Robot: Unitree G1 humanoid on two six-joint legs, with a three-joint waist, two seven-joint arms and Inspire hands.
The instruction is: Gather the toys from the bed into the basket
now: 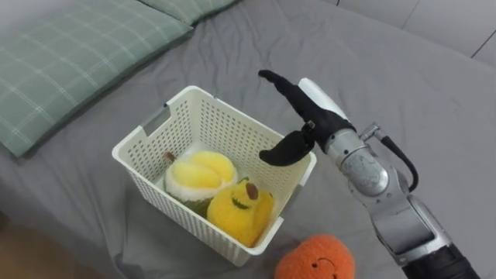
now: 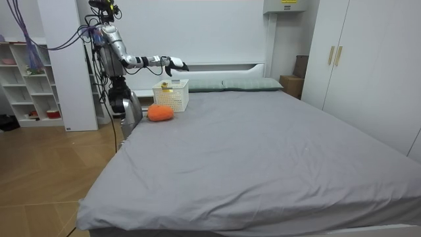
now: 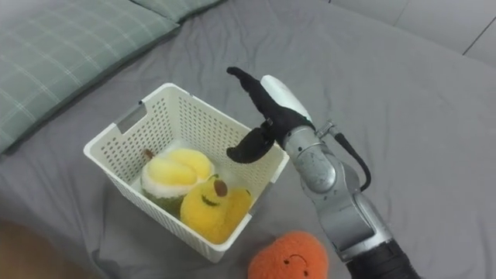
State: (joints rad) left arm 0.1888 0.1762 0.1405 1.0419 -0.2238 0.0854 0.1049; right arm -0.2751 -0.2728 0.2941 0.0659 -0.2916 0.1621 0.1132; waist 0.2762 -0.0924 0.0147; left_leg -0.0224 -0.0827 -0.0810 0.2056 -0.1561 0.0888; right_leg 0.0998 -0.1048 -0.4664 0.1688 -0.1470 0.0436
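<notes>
Grey bed (image 1: 434, 93), green checked pillow (image 1: 70, 54) far left. White basket (image 1: 170, 203) centre, holding two yellow plush toys (image 1: 240, 209). Right hand (image 1: 306, 116) above basket's right rim, fingers spread, empty. Orange plush toy (image 1: 316, 260) on bed, near right of basket.

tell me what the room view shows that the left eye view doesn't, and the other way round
Room view adds the robot standing at the bed's side by white shelves, and wardrobe doors. Left eye view adds a pale yellow plush toy and a bright yellow plush toy inside the basket, and the right hand's straight fingers holding nothing. Both: basket, orange plush toy beside it, right hand above its rim, green pillow, grey bed.
</notes>
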